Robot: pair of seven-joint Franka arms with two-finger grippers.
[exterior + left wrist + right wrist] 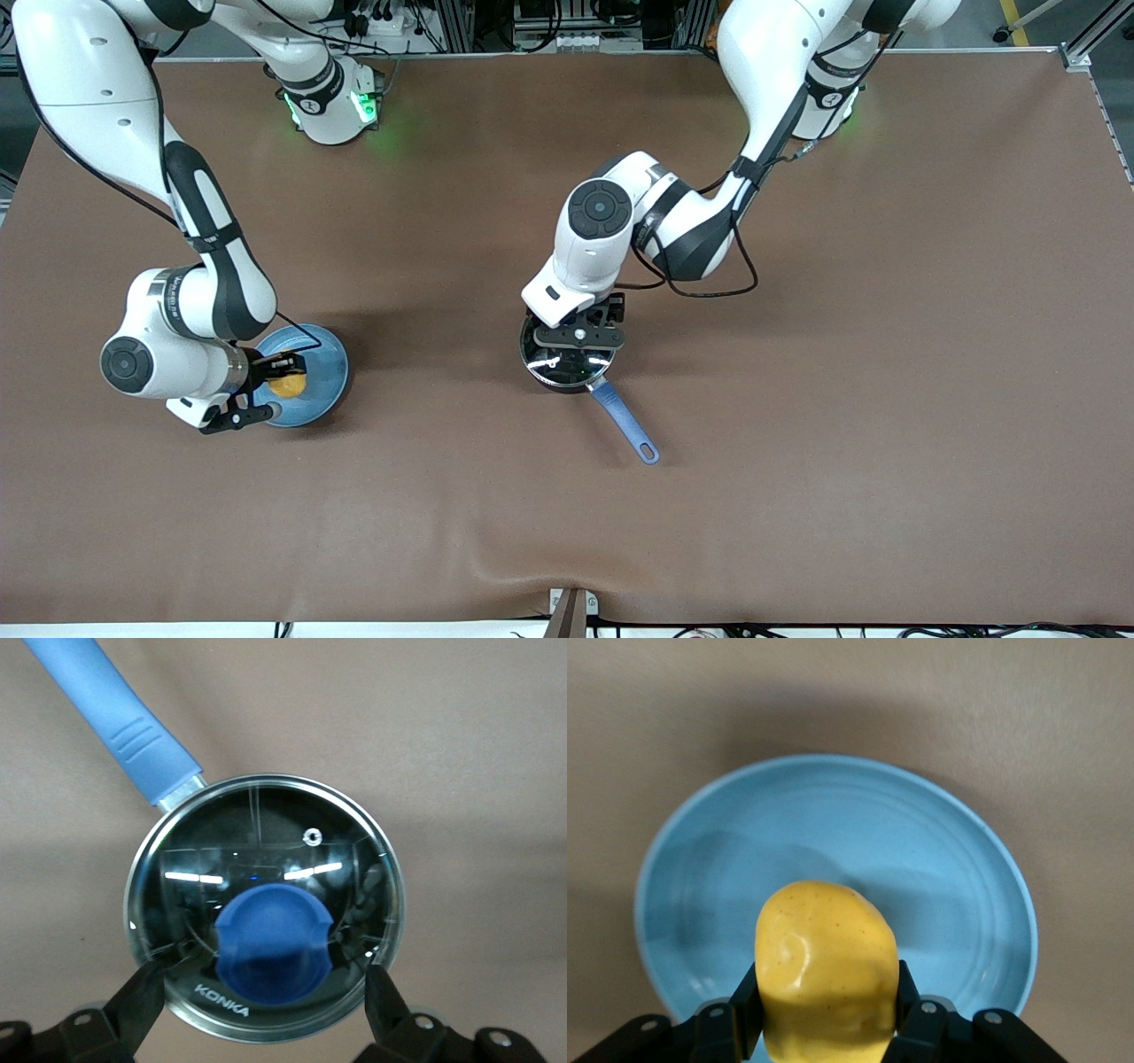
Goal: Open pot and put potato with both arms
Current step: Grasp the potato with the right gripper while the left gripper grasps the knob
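Note:
The black pot (567,368) with a long blue handle (625,421) sits mid-table, covered by a glass lid (266,859) with a blue knob (275,943). My left gripper (576,341) hangs right over the lid. In the left wrist view the left gripper (266,974) is open, one finger on each side of the knob and well apart from it. My right gripper (285,377) is shut on the yellow potato (289,383). In the right wrist view the right gripper (827,990) holds the potato (824,957) just over the light-blue plate (833,824).
The light-blue plate (323,354) lies toward the right arm's end of the table, with nothing else on it. The brown table mat (797,399) is bare around the pot. The pot's handle points toward the front camera.

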